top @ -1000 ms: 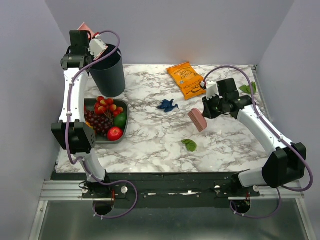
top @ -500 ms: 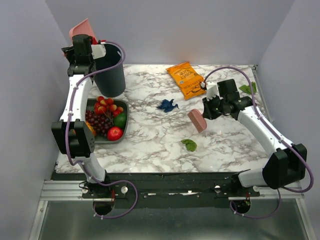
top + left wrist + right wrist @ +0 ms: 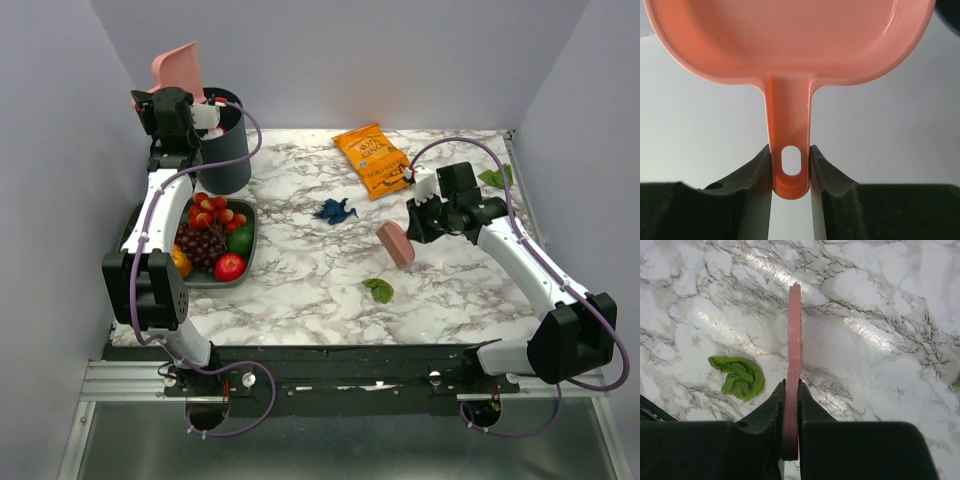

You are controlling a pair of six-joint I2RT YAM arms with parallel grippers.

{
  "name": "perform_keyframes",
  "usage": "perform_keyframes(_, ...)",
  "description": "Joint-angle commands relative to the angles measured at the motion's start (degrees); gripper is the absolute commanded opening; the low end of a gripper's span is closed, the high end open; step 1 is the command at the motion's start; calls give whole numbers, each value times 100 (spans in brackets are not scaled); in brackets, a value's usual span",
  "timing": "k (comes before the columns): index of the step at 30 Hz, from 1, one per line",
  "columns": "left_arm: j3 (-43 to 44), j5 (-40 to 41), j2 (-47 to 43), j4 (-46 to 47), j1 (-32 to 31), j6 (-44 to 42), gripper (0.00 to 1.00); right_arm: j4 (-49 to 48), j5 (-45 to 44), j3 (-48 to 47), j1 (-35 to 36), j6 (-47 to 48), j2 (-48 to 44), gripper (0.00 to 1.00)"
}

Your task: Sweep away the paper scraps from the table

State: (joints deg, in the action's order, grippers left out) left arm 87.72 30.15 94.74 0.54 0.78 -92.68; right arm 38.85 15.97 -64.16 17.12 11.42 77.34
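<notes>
My left gripper [image 3: 172, 98] is shut on the handle of the pink dustpan [image 3: 178, 72], held upright high beside the dark bin [image 3: 222, 140]; the left wrist view shows the handle [image 3: 789, 165] clamped between my fingers. My right gripper [image 3: 412, 222] is shut on a pink brush [image 3: 395, 243], held over the marble table [image 3: 300, 290]; it shows edge-on in the right wrist view [image 3: 793, 360]. Paper scraps lie on the table: a blue one [image 3: 336, 210], a green one [image 3: 379, 290] also in the right wrist view [image 3: 739, 376], and a green one [image 3: 494, 178] at the far right.
An orange snack bag [image 3: 372, 158] lies at the back. A dark grey tray [image 3: 243, 270] of toy fruits sits at the left, below the bin. Walls close in the left, back and right sides.
My left gripper has swung the dustpan up from over the bin to upright at its left rim. The right arm and brush have barely moved.
</notes>
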Motion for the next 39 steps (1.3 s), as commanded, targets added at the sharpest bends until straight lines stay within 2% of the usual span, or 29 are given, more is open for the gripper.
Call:
perform_keyframes(1,333,-106,-9,623,10,-435,0,-114,144,53,-43,-17,-158,1)
perform_keyframes(6,491,-10,62,869,2,-374,0,-158,135,70,-69,18,-202,0)
perform_keyframes(10,1192,368,246,634,-60,301,0,-141,143,-87,-87,62,-228,1)
perform_keyframes(12,2123,264,229,-584,-243,1468,0,-115,153,-289,-87,80,-307,0)
perform_keyframes(14,2817,-130,107,-1908,-481,2643,0,-237,-266,-614,-121,-165,-377,1)
perform_keyframes(16,2865,-509,-112,-2372,-770,3114,0,-334,-479,-895,-322,-333,-299,0)
perform_keyframes(19,2339,-905,-524,-3154,-1605,3563,0,-413,-1050,-1484,-543,-247,-18,1)
perform_keyframes(20,1919,-1019,-631,-3469,-2077,3721,0,-448,-1443,-1590,-587,7,52,1)
perform_keyframes(24,1004,-1748,-992,-4314,-2923,4460,0,-825,-2491,-1793,-929,667,457,1)
perform_keyframes(25,897,-2219,-1001,-4508,-3047,4800,0,-896,-2641,-1810,-1165,782,605,1)
perform_keyframes(27,503,-2618,-1001,-4991,-3284,5014,0,-1028,-2976,-1889,-1482,976,782,1)
perform_keyframes(31,-430,-2856,-896,-5230,-3689,5207,0,-1353,-3354,-2266,-2317,879,1388,1)
perform_keyframes(35,-853,-3243,-887,-5177,-3734,5532,0,-2064,-4091,-2600,-2372,2123,2082,0)
perform_keyframes(39,-888,-3323,-791,-5379,-3734,5463,0,-2373,-4304,-3119,-2389,2926,2977,0)
